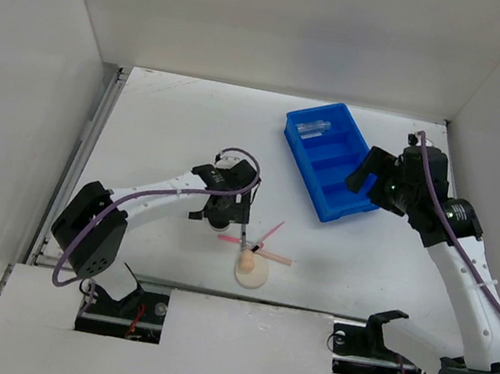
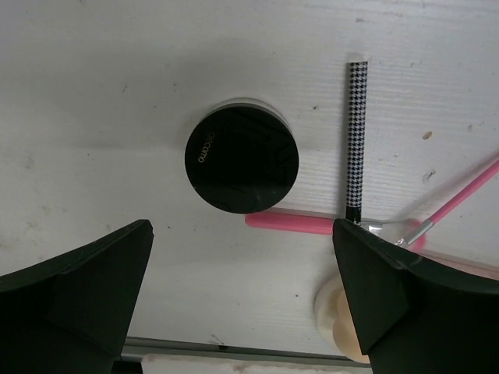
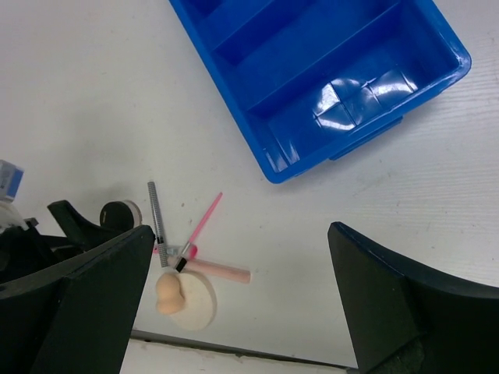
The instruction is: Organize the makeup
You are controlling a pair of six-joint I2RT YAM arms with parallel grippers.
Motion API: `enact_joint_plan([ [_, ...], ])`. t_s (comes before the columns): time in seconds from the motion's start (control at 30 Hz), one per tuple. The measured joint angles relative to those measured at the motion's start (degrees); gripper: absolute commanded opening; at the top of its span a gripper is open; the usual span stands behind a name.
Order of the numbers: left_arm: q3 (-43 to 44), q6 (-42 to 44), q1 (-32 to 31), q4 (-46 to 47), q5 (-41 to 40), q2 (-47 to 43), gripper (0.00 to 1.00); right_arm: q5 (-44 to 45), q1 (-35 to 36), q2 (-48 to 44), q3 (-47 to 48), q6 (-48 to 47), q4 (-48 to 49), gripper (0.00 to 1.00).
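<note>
Left gripper (image 2: 242, 249), jaws wide over the compact (image 2: 242, 160), may snag the pencil (image 2: 356, 140) just right; right gripper (image 1: 365, 173) has jaws wide too.

Seen from my remote station: the left arm (image 1: 148, 191) and right arm (image 1: 474, 294) pair white link shells with black joint housings. A purple cable (image 1: 239, 152) trails along each, a green light (image 1: 391, 185) glows at the right wrist, and the left end effector's fingers (image 2: 78, 296) are matte black wedges.
</note>
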Motion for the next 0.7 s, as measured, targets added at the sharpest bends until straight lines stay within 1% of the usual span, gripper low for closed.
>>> enact_joint_plan([
  [0.17,-2.7,0.0,1.7,2.9,1.8,1.1,1.0,-0.3,0.0,-0.7,0.0,0.0,0.2,0.99],
  [0.37,-3.2,0.9,2.4,6.0,3.0,6.2,1.0,-0.7,0.0,-0.8,0.0,0.0,0.3,0.99],
  [0.5,-3.9,1.2,3.1,7.7,3.1,7.0,0.89,-1.0,0.0,-0.8,0.0,0.0,0.3,0.99],
  [0.53,-4.2,1.3,3.5,8.4,3.2,7.0,0.82,-1.0,0.0,-0.8,0.0,0.0,0.3,0.99],
  [0.63,-5.3,1.6,5.0,10.4,3.7,7.0,0.73,-1.0,0.0,-0.8,0.0,0.0,0.3,0.99],
  [0.67,-5.5,1.8,5.4,11.1,3.9,7.0,0.69,-1.0,0.0,-0.8,0.0,0.0,0.3,0.99],
  [0.7,-5.6,1.9,5.7,11.6,4.2,7.0,0.61,-1.0,0.0,-0.8,0.0,0.0,0.3,0.99],
])
